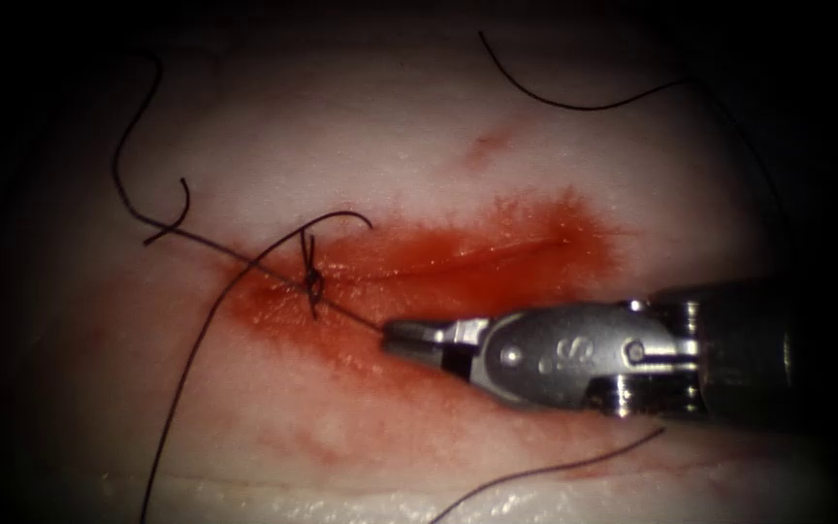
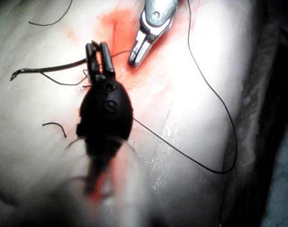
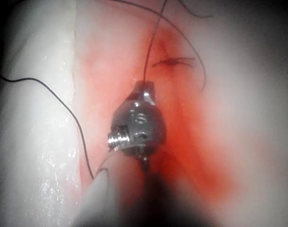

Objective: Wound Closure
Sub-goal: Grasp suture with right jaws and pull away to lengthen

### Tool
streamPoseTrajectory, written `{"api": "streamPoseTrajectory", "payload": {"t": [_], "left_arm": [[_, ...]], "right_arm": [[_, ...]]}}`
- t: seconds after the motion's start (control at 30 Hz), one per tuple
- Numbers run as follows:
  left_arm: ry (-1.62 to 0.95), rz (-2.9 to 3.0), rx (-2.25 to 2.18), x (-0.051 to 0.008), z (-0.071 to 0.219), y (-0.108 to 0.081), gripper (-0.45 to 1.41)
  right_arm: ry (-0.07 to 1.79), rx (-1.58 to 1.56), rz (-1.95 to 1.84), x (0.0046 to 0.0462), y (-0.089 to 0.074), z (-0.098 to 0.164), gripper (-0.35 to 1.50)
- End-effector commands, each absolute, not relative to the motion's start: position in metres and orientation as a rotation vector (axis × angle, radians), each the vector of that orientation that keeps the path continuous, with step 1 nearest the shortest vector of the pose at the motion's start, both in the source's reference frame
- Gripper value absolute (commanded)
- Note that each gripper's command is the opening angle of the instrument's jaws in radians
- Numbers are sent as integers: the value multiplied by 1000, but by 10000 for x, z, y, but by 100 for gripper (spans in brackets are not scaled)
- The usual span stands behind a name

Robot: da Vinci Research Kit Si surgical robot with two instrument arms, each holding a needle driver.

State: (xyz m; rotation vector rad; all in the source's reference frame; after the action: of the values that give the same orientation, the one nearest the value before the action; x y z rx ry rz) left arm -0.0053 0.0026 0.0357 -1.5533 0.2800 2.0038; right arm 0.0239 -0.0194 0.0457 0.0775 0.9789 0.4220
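Endoscope view: right tool (image 1: 402, 338) grips taut thread (image 1: 346, 309) beside knot (image 1: 311, 279); left wrist view: left tool (image 2: 99, 51) grips needle (image 2: 49, 70).

The tissue (image 1: 361, 146) carries everything in the endoscope view. Its cut (image 1: 477, 257) runs across the middle of the frame, ringed by red fluid (image 1: 555, 233). A knot (image 1: 311, 277) sits at the cut's left end. Dark thread (image 1: 186, 369) trails to the lower left, and more runs from a loose end at the upper right, round the right side, to the lower middle.
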Motion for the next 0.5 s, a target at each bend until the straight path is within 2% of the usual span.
{"api": "streamPoseTrajectory", "payload": {"t": [0.03, 0.5], "left_arm": [[273, 2001, -1558, -60, 363, 25, -45], [251, 2018, -1563, -66, 367, 21, -45]], "right_arm": [[985, 82, 423, 247, -206, 451, -35], [979, 130, 385, 270, -295, 318, -35]]}}
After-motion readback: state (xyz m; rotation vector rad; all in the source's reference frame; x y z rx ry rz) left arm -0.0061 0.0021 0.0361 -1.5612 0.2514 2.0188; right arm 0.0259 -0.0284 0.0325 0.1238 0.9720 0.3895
